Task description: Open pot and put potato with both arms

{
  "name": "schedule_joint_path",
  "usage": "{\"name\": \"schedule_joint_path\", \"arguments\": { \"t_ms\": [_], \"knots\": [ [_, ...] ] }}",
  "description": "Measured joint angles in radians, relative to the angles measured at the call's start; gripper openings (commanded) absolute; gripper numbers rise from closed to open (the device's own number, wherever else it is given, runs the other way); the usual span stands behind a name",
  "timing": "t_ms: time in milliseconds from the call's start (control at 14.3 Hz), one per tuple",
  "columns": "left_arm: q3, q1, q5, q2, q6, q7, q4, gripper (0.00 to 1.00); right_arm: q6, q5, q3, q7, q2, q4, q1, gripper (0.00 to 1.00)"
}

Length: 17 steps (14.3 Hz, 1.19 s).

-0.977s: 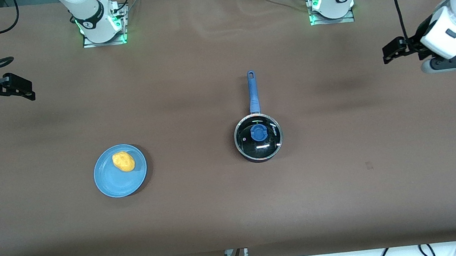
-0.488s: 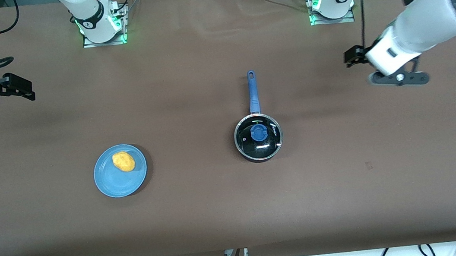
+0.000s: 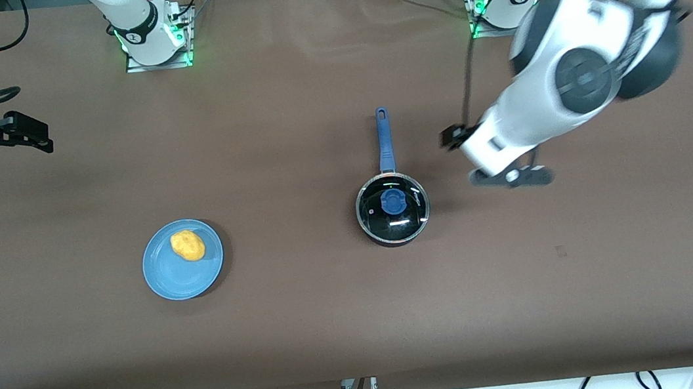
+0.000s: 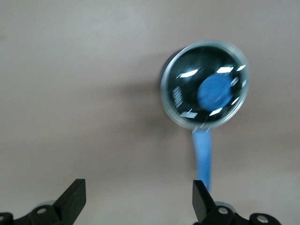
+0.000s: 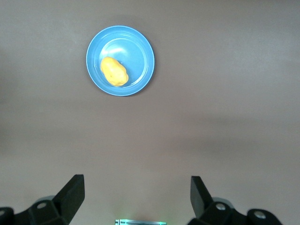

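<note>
The black pot (image 3: 384, 143) with a long blue handle stands mid-table, closed by a glass lid (image 3: 407, 217) with a blue knob (image 3: 392, 202). The yellow-orange potato (image 3: 187, 246) lies on a blue plate (image 3: 180, 280) toward the right arm's end. My left gripper (image 3: 450, 137) is open and empty, up over the table beside the pot's handle. In the left wrist view the gripper (image 4: 138, 201) is open, with the lidded pot (image 4: 202, 157) in sight. My right gripper (image 3: 28, 134) waits open at its end of the table. Its wrist view shows the gripper (image 5: 136, 193), the potato (image 5: 114, 71) and the plate (image 5: 139, 54).
Both arm bases (image 3: 155, 43) (image 3: 505, 6) stand along the table's edge farthest from the front camera. Cables hang past the table's edge nearest the front camera. Brown table surface lies between plate and pot.
My left arm has swung in from its end of the table toward the pot, and its gripper now hangs beside the handle. The right arm, pot, plate and potato have not moved.
</note>
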Motion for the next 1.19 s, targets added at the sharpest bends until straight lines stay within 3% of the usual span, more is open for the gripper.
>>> {"name": "schedule_joint_path", "arguments": {
  "t_ms": [209,488,1047,1116,1186],
  "knots": [
    [0.0,-0.073,0.0,0.112,0.173,-0.071,0.031,1.0,0.019,0.001,0.0,0.0,0.001,0.0,0.0,1.0],
    [0.004,-0.141,0.033,0.213,0.296,-0.114,0.036,1.0,0.065,0.002,0.004,0.0,0.046,-0.008,0.001,1.0],
    [0.012,-0.207,0.15,0.291,0.355,-0.135,0.039,1.0,0.266,0.002,0.071,-0.047,0.224,-0.077,0.007,1.0],
    [0.012,-0.208,0.158,0.296,0.357,-0.137,0.039,0.77,0.304,0.002,0.078,-0.051,0.241,-0.093,0.008,1.0],
    [0.013,-0.208,0.161,0.298,0.357,-0.138,0.039,0.47,0.349,0.001,0.084,-0.058,0.259,-0.111,0.009,1.0]
  ]
}}
